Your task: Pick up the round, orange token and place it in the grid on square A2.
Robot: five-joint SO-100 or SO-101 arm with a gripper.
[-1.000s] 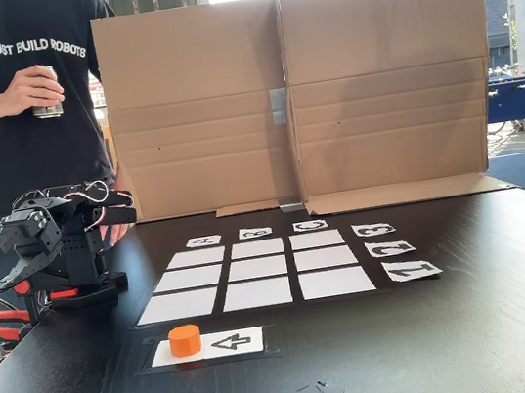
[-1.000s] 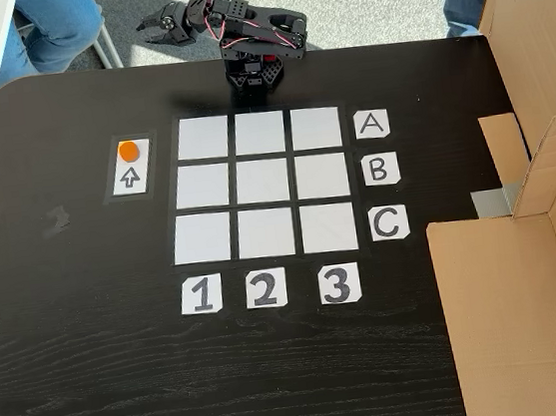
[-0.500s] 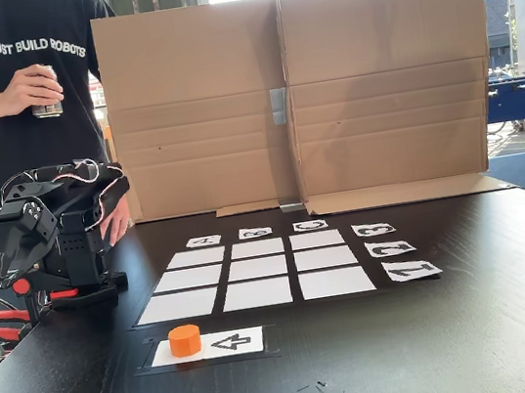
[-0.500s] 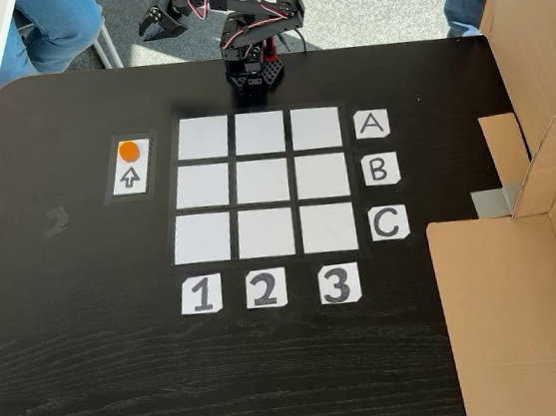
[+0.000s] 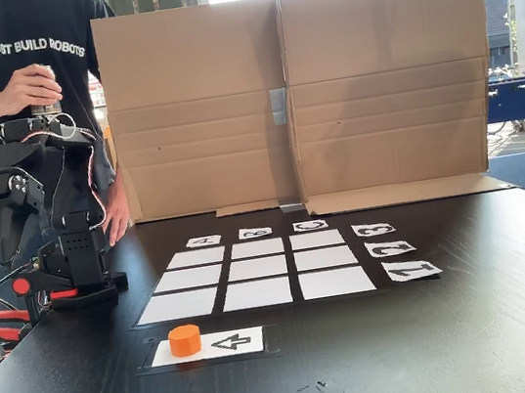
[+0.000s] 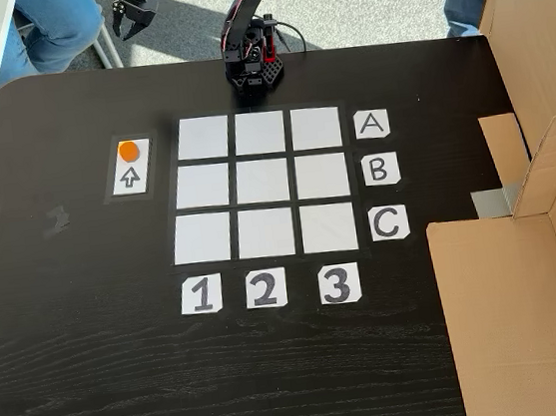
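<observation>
- Black five-joint robot arm [image 5: 56, 203], with red and white wires looped along its links, stands on its base at the table's edge in both fixed views.
- In the fixed view from the front, the arm rises from the base and folds over at the top, so that the wrist hangs downward on the left side.
- In the fixed view from above, the upper links reach toward the left of the picture, beyond the table's edge.
- Black two-finger gripper [image 6: 133, 17] points down and to the left there, its fingers slightly parted, nothing between them.
</observation>
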